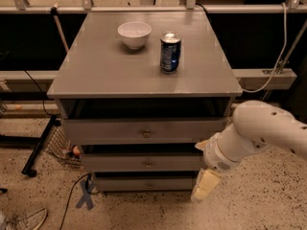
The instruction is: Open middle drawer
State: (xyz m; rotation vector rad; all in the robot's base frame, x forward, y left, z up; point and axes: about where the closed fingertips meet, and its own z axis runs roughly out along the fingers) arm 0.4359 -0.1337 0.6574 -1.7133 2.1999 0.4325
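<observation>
The grey cabinet [96, 75] has three drawer fronts stacked below its top. The middle drawer [120, 163] is a wide shallow grey front with a small round brass knob [147, 164], and it sits flush and closed. The taller top drawer [105, 131] is above it and the narrow bottom drawer [124, 183] is below. My gripper [205, 186], cream-coloured, hangs from the white arm [259, 131] at the cabinet's lower right corner. It is level with the middle drawer, to the right of the middle drawer's knob and apart from it.
A white bowl [134, 33] and a blue soda can [170, 51] stand on the cabinet top. A black stand leg [41, 145] and a wire basket [60, 145] are at the left. Blue tape [85, 195] marks the speckled floor. Dark shelving and a white cable [276, 66] lie behind.
</observation>
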